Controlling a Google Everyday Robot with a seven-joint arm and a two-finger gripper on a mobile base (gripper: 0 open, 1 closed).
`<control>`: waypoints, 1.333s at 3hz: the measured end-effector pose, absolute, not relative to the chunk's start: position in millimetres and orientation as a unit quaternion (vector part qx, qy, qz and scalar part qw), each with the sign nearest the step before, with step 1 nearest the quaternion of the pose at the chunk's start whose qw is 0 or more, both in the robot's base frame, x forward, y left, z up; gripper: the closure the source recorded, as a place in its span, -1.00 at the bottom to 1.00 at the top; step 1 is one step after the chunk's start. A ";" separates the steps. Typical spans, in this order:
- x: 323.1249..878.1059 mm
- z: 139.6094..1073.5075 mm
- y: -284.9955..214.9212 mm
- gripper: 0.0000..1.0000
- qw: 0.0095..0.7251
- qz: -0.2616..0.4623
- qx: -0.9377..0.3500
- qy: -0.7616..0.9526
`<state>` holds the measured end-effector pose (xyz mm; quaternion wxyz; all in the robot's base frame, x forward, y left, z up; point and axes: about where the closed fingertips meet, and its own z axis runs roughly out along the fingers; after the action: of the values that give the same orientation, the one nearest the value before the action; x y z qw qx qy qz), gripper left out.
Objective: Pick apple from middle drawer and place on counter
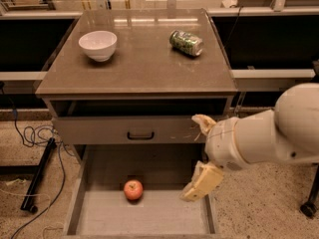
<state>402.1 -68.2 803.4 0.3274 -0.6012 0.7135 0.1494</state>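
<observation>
The apple (133,189) is small and red-orange and lies on the bare floor of the pulled-out middle drawer (149,215), about midway between its front and back and left of centre. My gripper (200,152) hangs at the drawer's right side, above its right wall and to the right of the apple, apart from it. Its two cream fingers (202,182) stand spread, one above the other, with nothing between them. The white arm reaches in from the right. The grey-brown counter (142,66) tops the cabinet above.
A white bowl (98,44) stands at the counter's back left and a green can (186,43) lies on its side at the back right. The drawer front with the dark handle (140,135) above sits slightly out. Cables (30,133) and a dark stand leg (39,176) lie on the floor at left.
</observation>
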 end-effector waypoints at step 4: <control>446.4 664.7 11.2 -1.00 0.368 0.207 -0.583 0.694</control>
<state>446.4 11.2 664.7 0.3680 -0.5832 0.6940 0.2068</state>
